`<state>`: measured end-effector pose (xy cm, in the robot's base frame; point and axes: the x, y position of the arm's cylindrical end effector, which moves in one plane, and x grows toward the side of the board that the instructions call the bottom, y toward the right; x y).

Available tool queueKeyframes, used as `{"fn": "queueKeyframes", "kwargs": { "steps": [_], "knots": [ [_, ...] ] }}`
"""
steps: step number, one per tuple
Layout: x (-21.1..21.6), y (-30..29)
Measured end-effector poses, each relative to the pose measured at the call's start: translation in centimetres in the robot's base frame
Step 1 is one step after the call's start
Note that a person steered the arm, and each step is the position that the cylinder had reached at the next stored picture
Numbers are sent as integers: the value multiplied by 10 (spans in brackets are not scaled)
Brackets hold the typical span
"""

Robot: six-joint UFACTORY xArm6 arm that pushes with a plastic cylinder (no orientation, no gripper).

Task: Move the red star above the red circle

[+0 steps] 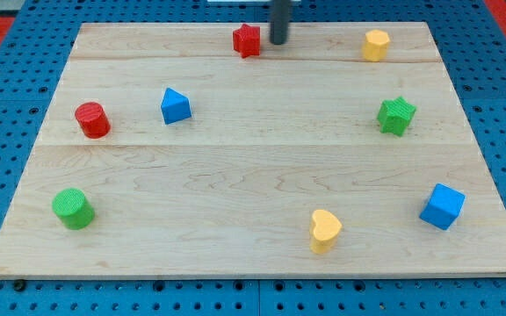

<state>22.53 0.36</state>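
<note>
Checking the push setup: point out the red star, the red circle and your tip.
red star (247, 40): camera view, centre of its top face.
red circle (91, 118): camera view, middle of the cylinder.
my tip (278, 41): camera view, rod's very end, right of the star.

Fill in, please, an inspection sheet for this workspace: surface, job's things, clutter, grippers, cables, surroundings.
Surface: wooden board, flat.
Job's things: red star at the view's top; red circle at the view's left, far apart.
Clutter: blue triangle, green circle, green star, blue cube, yellow heart, yellow block.
Grippers: none; my tip just right of the red star.
Cables: nothing seen.
Surroundings: blue pegboard.
</note>
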Motion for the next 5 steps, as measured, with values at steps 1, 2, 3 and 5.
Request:
{"fn": "queueKeyframes", "kwargs": {
  "steps": [1,2,3,5],
  "knots": [
    [8,-51],
    [25,-63],
    [25,-85],
    [50,-131]
  ]
}}
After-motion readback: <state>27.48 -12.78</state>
